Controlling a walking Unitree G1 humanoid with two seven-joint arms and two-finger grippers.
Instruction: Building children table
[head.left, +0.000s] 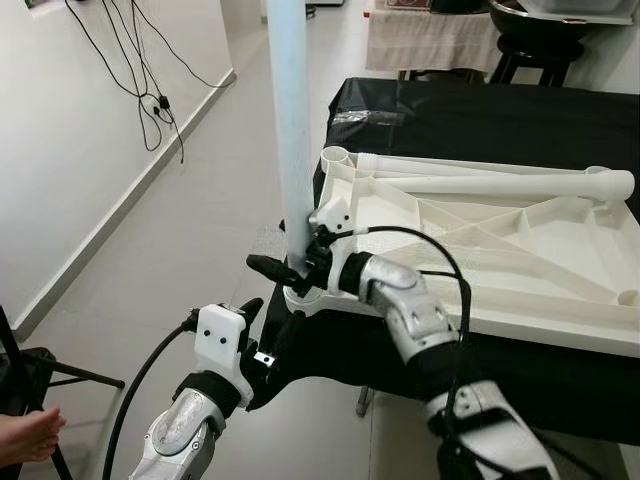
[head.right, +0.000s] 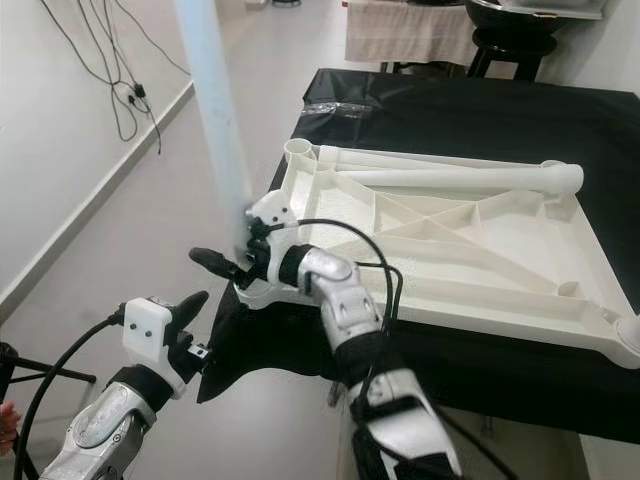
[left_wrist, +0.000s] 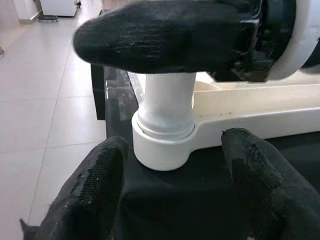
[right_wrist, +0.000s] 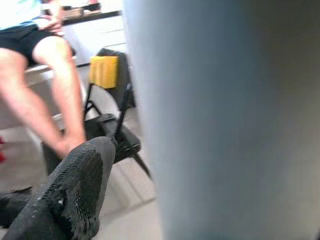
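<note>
A white children's table top lies upside down on a table under a black cloth. One white table leg stands upright in the near left corner socket. My right gripper is shut on this leg just above the socket, and one black finger crosses the leg. My left gripper hangs open just below and in front of the socket, a finger on either side, not touching it. A second white leg lies across the table top.
The black-clothed table's left edge drops to grey floor tiles. Cables hang on the white wall at left. A person's foot is at the lower left, and a seated person's legs and a black folding chair are nearby.
</note>
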